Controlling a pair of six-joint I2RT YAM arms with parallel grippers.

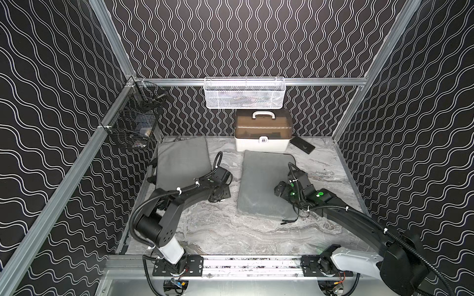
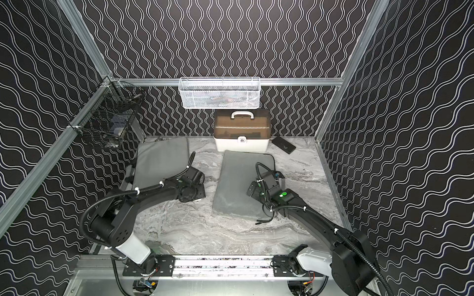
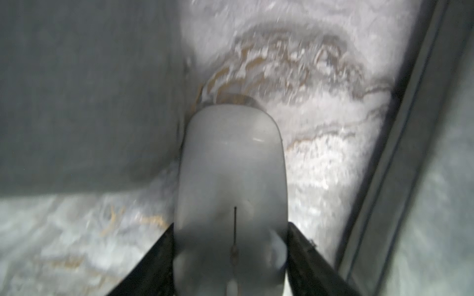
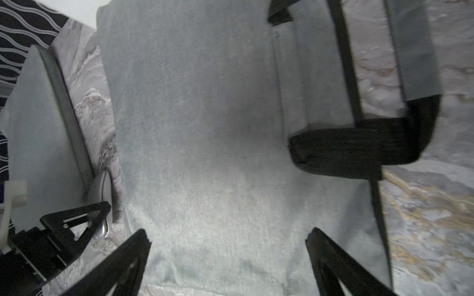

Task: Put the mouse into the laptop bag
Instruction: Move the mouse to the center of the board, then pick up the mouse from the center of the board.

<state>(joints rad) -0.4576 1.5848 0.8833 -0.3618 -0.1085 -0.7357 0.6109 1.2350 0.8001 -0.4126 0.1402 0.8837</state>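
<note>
Left pincer (image 3: 230,225) straddles the mouse (image 3: 230,166) on the counter (image 3: 320,102); whether it grips, I cannot tell. Right pincer (image 4: 228,232) gapes wide, empty, bag (image 4: 205,128) beneath it.

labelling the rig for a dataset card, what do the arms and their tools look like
The left arm and right arm are black, each with a white base link, green dots near the wrist, and a ribbed black cable hose fastened by white ties. The left tool and right tool have black tapered fingers with triangular cut-outs.
</note>
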